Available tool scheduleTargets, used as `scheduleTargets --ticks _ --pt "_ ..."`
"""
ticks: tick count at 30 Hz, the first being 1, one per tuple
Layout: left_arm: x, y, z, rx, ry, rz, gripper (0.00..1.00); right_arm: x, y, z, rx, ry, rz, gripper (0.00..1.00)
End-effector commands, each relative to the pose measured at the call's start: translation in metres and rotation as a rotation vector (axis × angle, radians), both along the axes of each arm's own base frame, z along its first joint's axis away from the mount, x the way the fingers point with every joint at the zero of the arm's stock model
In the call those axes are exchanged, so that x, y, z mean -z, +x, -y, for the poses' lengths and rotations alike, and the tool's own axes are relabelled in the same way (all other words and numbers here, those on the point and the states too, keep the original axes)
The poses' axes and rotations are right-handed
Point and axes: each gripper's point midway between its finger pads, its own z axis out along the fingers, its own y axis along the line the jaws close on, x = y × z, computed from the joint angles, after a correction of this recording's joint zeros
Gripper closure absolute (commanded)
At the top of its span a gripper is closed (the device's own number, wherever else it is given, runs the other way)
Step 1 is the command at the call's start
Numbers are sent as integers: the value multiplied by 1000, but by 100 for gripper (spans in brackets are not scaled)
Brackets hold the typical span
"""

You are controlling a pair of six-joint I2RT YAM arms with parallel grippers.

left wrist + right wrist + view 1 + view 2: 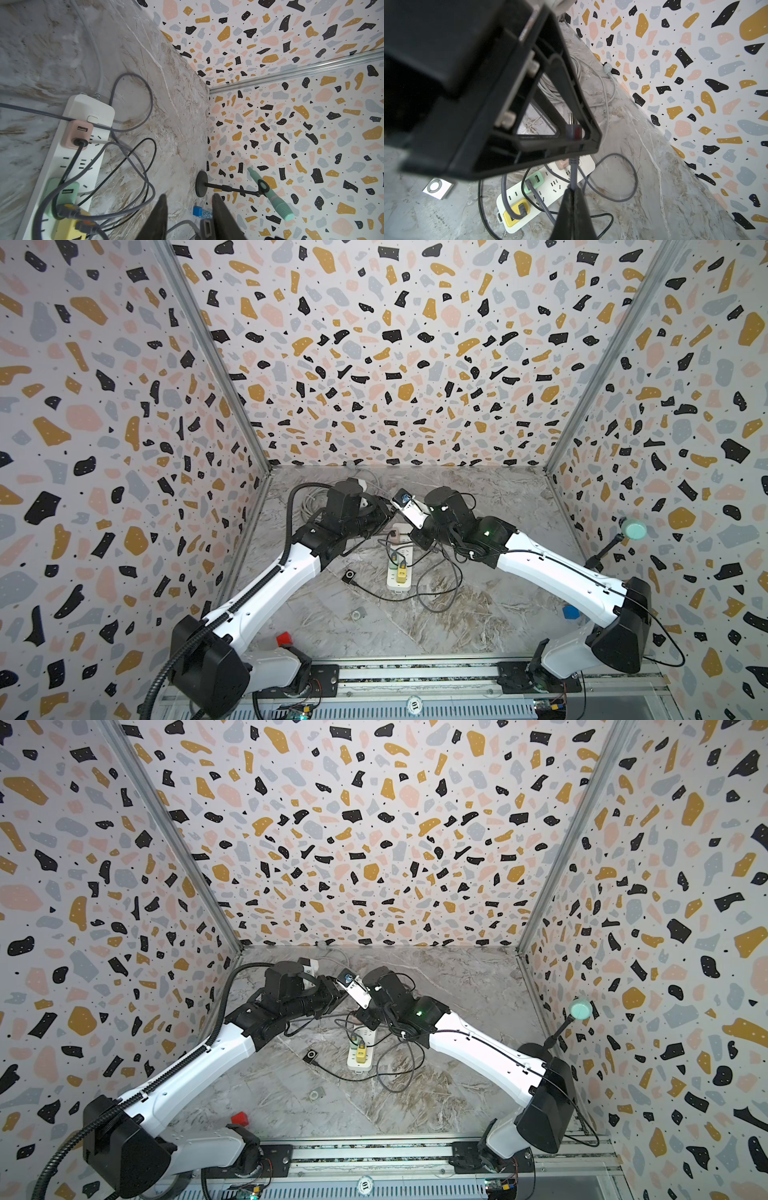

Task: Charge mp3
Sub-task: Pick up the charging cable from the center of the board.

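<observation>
Right wrist view: right gripper [572, 190] clamps the cable [573, 170] at bottom centre; mp3 [438, 188] lies at lower left. Left wrist view: left gripper [189, 196] fingers apart, plug [206, 227] beside one.

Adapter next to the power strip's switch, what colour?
Pink; the adapter shows best in the left wrist view.

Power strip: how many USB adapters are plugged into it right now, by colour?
Pink adapter: 1
Green adapter: 1
Yellow adapter: 1
Total: 3
</observation>
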Motion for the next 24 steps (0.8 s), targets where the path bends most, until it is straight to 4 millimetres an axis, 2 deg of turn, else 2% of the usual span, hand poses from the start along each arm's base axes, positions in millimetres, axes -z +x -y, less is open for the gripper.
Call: scheduleTargets --ticks 1,5,8,9,11,15,20,24 --pt "-15 2 0 -7 -45 56 77 -18 -6 -3 -20 28 21 100" --pt "-18 3 -1 -14 -53 69 100 -19 -10 -5 -38 42 7 100" --pt "-28 3 0 -17 -106 109 100 -26 -18 -8 -66 98 -9 100" --pt "-33 3 0 -25 -138 127 100 -32 -19 -8 -67 136 -22 97" --pt "-42 2 0 -32 -197 156 100 -46 -21 -5 -81 235 -51 75" --pt "-56 2 3 -22 -266 185 100 -66 -22 14 -88 389 -45 56" --pt "-74 -1 9 1 -379 200 100 -73 -21 28 -126 480 -54 48" --pt "-82 -3 12 19 -433 198 100 -79 -22 27 -186 512 -36 46"
